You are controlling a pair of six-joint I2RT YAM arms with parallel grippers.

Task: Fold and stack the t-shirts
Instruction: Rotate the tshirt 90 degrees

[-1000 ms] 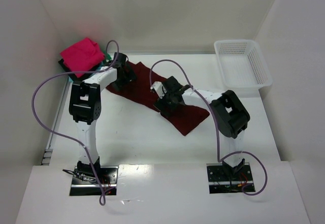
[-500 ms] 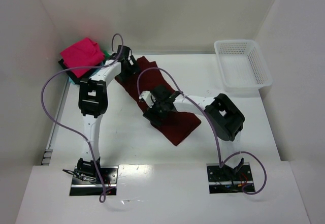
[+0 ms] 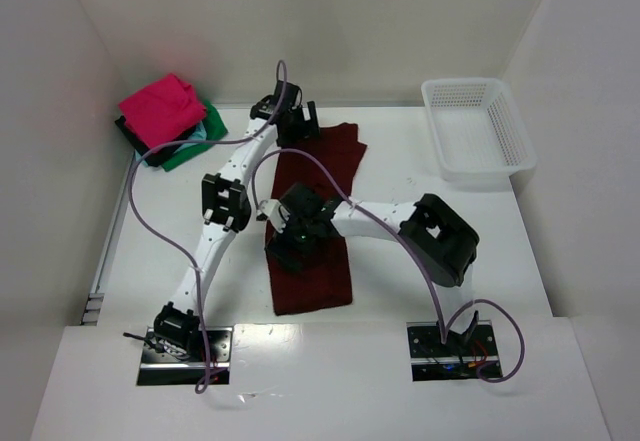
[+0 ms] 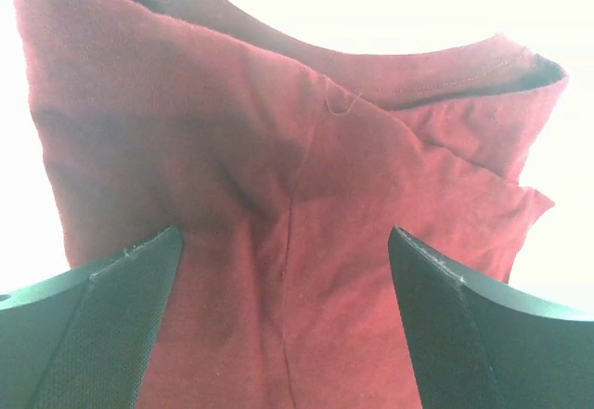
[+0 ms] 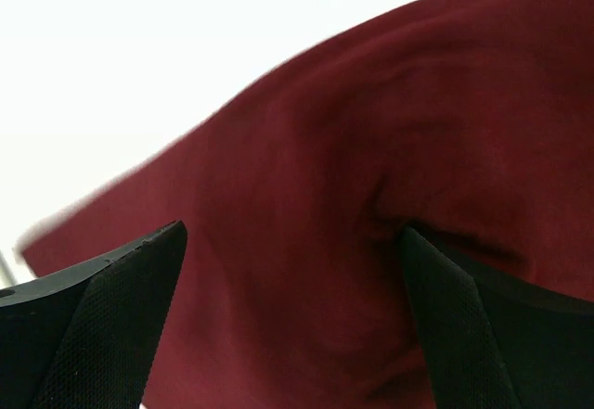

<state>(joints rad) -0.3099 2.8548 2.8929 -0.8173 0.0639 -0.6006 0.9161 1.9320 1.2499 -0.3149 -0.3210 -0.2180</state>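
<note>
**Maroon shirt in a strip, final folds to go**

From above, we see the maroon t-shirt (image 3: 312,281) lying as a long strip mid-frame on the surface (image 3: 400,141). We judge it needs shortening before joining the stack of folded t-shirts (image 3: 160,109), pink on top, at upper left. The left pincer (image 3: 297,121) hovers at the strip's upper end, the right pincer (image 3: 292,236) over its middle.

In the left wrist view, the jaws are spread, with collar cloth below them.

In the right wrist view, the jaws are likewise spread, with maroon cloth close beneath.
</note>
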